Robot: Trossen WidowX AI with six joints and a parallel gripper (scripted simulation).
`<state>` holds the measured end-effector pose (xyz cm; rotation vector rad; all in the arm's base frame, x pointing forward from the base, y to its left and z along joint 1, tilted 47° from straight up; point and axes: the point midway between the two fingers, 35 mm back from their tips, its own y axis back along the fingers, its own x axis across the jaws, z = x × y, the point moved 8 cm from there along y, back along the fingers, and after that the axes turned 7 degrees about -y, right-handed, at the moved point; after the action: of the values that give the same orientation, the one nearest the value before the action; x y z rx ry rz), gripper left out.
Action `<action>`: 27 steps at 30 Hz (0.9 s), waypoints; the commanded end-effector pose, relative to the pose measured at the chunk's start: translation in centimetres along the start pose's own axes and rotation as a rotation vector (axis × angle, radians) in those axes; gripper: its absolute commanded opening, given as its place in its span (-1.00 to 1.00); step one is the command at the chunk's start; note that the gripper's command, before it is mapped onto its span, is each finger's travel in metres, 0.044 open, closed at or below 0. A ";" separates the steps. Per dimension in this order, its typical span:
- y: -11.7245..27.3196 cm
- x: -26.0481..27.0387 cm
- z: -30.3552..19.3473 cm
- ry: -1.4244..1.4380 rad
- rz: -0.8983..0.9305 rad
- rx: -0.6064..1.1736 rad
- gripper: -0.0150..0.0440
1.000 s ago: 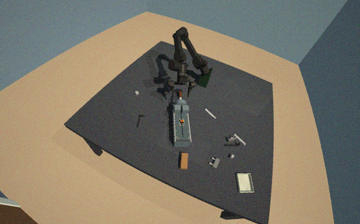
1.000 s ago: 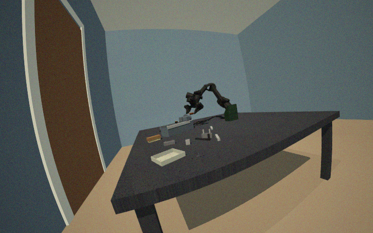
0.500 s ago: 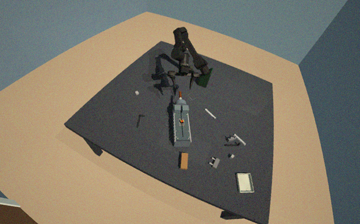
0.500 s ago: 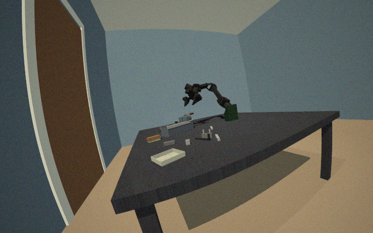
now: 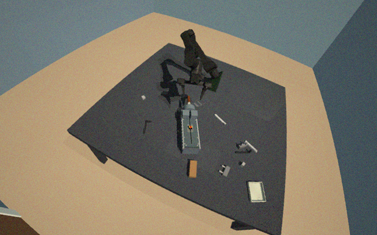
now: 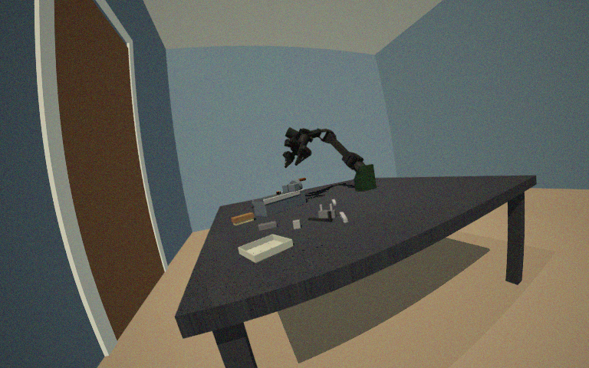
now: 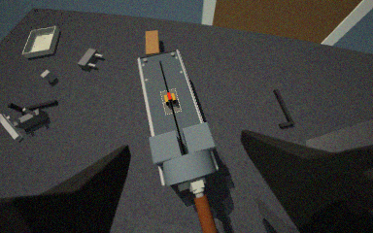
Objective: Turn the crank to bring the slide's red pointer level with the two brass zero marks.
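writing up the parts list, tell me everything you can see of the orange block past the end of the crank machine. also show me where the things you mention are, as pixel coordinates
The orange block (image 5: 192, 169) (image 6: 242, 218) (image 7: 152, 42) is a plain oblong with straight edges, orange-brown on top, with a paler strip low on one side in the exterior view. Its material is unclear, perhaps wood or foam. It lies flat on the dark table (image 5: 115, 139) (image 6: 390, 221) (image 7: 243, 83), just beyond the end of the machine (image 5: 192, 151) (image 6: 259, 208) (image 7: 151, 107) farthest from the crank, with a gap between. Only the table touches it.
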<state>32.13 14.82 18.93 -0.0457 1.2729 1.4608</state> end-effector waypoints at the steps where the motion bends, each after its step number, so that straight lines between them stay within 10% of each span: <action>1: -1.2 1.1 1.2 -0.038 -0.034 0.010 1.00; 27: -8.7 4.3 0.6 -0.147 -0.131 0.012 1.00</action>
<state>37.24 16.18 11.03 -0.0086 1.1359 1.3084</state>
